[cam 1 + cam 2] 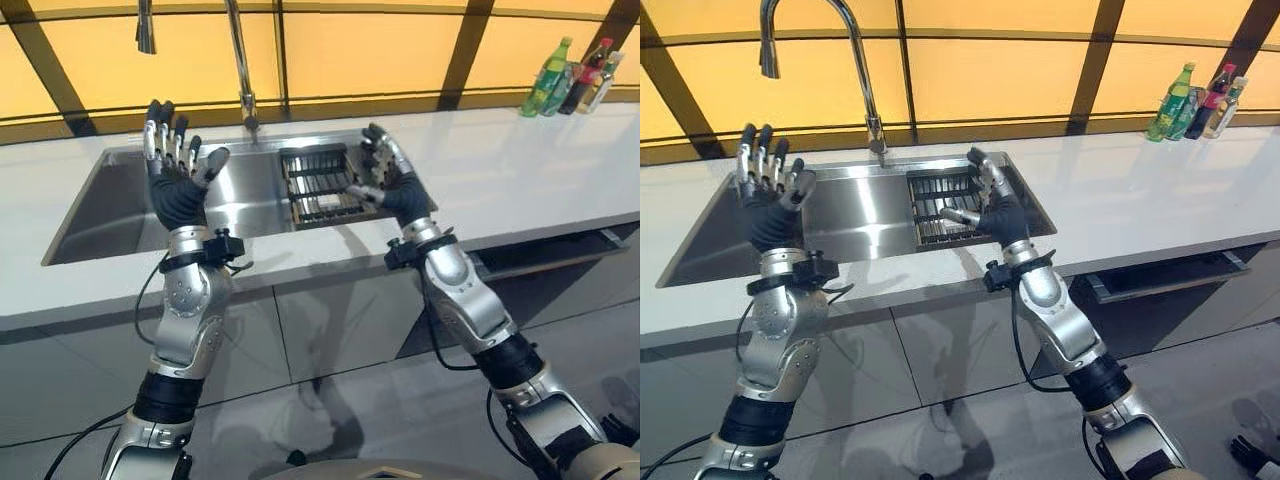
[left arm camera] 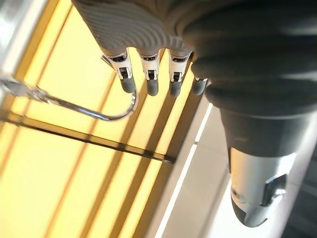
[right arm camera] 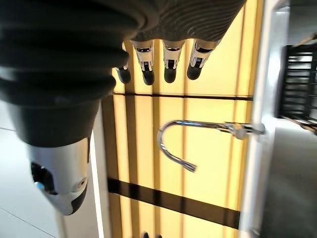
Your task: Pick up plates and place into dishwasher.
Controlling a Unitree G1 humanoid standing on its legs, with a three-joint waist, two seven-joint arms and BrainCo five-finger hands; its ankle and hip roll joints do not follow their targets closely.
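Over the sink (image 1: 120,215), both hands' fingers (image 1: 165,140) spread empty beside the rack (image 1: 315,185).

Two silver-grey arms reach forward, raised. The left hand (image 1: 178,170) and right hand (image 1: 385,178) are held upright, fingers spread straight, holding nothing.

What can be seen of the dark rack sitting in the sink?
The rack is a dark, rectangular frame of thin parallel bars, like metal wire. It sits level in the right part of the steel sink, just right of the faucet base. Something pale lies among its bars, too unclear to name. The right hand hovers open above its right side, not touching it.
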